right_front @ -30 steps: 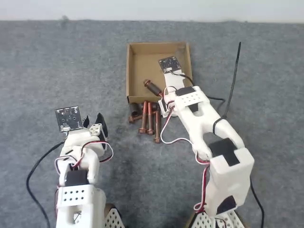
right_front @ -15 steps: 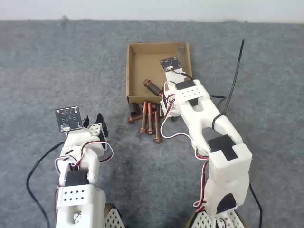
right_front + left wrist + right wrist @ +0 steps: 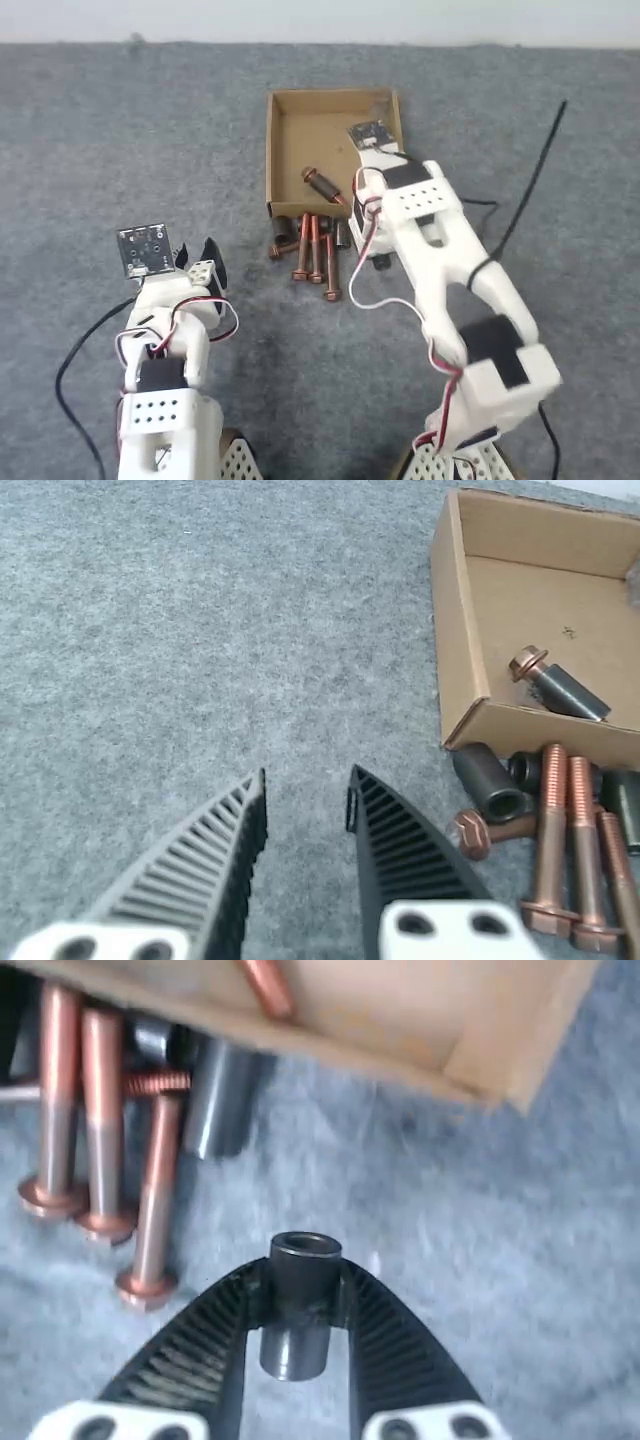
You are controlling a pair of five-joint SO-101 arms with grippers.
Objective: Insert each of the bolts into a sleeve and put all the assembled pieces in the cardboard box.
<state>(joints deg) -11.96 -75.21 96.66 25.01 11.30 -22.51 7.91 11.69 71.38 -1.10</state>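
Your R gripper [image 3: 300,1272] is clamped on a dark sleeve [image 3: 297,1310], gripped across its middle, just off the near-right corner of the cardboard box [image 3: 271,150]. Your L gripper [image 3: 306,774] has jaws narrowly parted over bare table [image 3: 120,120], on the left side, well apart from the parts. The box sits mid-table toward the far edge. One bolt-in-sleeve piece [image 3: 322,185] lies inside by its near wall. Loose bolts [image 3: 312,250] & a few sleeves [image 3: 490,780] bunch outside, right against that near wall.
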